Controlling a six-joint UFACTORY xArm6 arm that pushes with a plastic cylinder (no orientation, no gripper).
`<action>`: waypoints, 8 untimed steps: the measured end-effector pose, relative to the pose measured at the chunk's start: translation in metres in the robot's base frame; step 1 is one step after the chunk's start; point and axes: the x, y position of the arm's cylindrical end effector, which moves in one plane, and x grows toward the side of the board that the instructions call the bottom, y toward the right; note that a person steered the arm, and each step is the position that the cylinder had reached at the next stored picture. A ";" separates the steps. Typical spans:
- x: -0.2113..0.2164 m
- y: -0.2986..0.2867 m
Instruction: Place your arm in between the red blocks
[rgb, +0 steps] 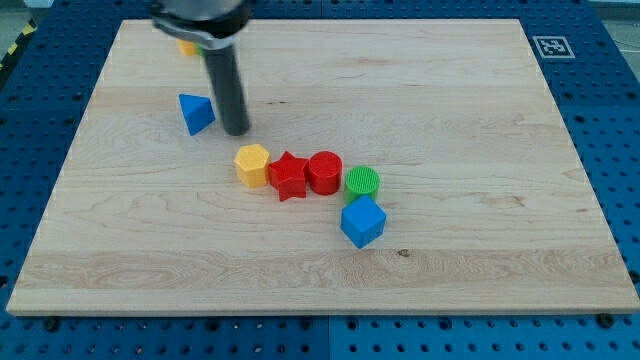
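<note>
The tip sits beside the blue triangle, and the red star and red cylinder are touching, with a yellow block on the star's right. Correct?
Not quite: in the camera view the yellow block is on the red star's left. The rest holds: my tip beside the blue triangle, star touching the red cylinder.

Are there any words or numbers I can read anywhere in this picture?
No words or numbers can be read.
The only sign is a black-and-white square marker at the wooden board's top right corner: a pattern, not letters.
The blocks carry no writing.
</note>
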 end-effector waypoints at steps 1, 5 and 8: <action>0.000 0.002; 0.014 -0.089; 0.128 0.025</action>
